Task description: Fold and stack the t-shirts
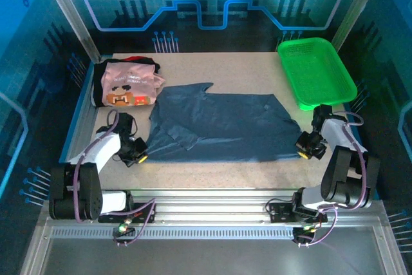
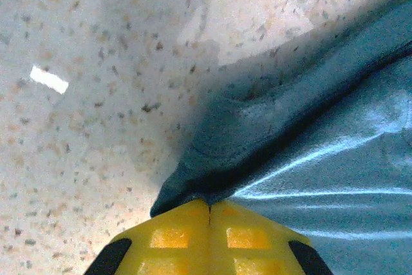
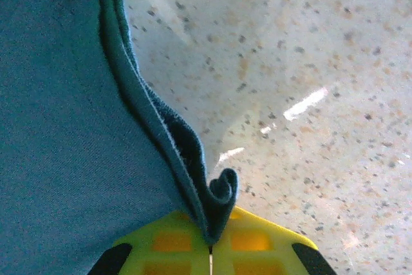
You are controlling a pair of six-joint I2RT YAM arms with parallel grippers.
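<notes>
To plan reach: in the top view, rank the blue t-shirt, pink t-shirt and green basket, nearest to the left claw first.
1. Blue t-shirt, held by the left claw.
2. Pink t-shirt, far left.
3. Green basket, far right.

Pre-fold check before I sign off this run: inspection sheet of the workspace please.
Surface: speckled table, some glare.
Job's things: slate-blue shirt spread mid-table, creased at left; pink shirt folded far left, on black shirt.
Clutter: green basket far right, empty.
Grippers: left gripper shut on slate-blue shirt's near-left corner; right gripper shut on its near-right hem.
Cables: purple cables looped along both arms.
Surroundings: blue-lit enclosure walls.
</notes>
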